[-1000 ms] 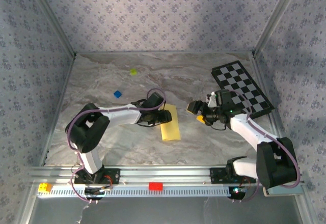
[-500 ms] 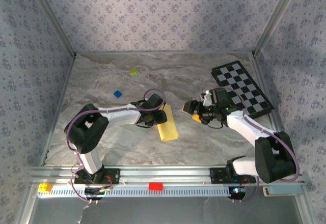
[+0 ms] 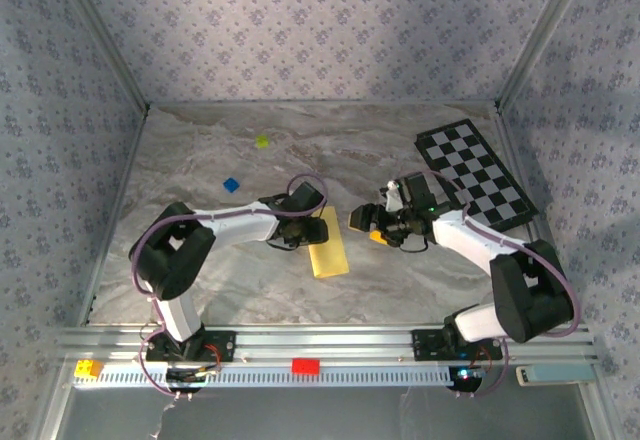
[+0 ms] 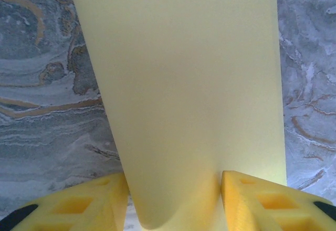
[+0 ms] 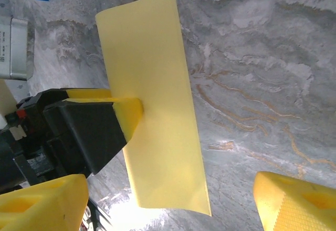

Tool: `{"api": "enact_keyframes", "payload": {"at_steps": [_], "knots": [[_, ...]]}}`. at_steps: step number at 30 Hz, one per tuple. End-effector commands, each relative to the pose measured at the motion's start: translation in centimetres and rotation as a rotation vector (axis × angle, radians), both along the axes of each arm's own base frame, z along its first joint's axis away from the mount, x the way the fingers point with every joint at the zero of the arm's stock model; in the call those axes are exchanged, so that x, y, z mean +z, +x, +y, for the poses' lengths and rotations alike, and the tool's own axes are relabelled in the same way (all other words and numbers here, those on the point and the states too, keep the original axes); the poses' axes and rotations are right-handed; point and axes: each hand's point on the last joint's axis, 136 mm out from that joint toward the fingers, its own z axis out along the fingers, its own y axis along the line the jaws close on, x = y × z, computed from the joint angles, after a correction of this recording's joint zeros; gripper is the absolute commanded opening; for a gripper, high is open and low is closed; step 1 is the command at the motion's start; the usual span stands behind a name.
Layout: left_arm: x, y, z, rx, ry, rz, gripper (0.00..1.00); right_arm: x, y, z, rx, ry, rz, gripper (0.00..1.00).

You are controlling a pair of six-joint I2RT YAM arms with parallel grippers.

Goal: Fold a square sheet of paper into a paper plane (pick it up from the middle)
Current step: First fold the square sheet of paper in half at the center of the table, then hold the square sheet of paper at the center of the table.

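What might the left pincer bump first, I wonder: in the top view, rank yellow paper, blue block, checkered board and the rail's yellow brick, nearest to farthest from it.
From the left pincer:
1. yellow paper, pinched in it.
2. blue block, farther back on the left.
3. checkered board, far right.
4. yellow brick, near-left rail end.

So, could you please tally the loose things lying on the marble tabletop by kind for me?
Paper sheets: 1, the paper
Small blocks: 2, the yellow-green block and the blue block
Boards: 1, the checkered board
Total: 4
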Motion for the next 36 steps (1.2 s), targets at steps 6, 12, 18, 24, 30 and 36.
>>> {"api": "enact_keyframes", "payload": {"at_steps": [6, 12, 18, 24, 30, 36], "knots": [[-0.9, -0.4, 1.2, 0.002, 0.038, 0.048, 0.5, -1.0, -0.2, 0.9, 0.045, 0.022, 0.019, 0.67], [-1.2, -0.6, 1.1, -0.011, 0.039, 0.054, 0.49, -1.3, -0.7, 2.9, 0.123, 0.058, 0.053, 0.49], [-1.6, -0.8, 1.4, -0.003, 0.049, 0.067, 0.49, -2.8, -0.3, 4.4, 0.138, 0.021, 0.093, 0.27], [-1.8, -0.9, 1.6, 0.01, 0.051, 0.073, 0.5, -4.6, -0.4, 5.5, 0.163, -0.011, 0.144, 0.08], [-2.0, -1.0, 1.7, 0.019, 0.053, 0.08, 0.5, -6.1, -0.7, 5.8, 0.166, -0.038, 0.18, 0.08], [-1.8, -1.0, 1.4, 0.015, 0.038, 0.081, 0.5, -8.5, -1.6, 4.4, 0.122, -0.12, 0.239, 0.08]]}}
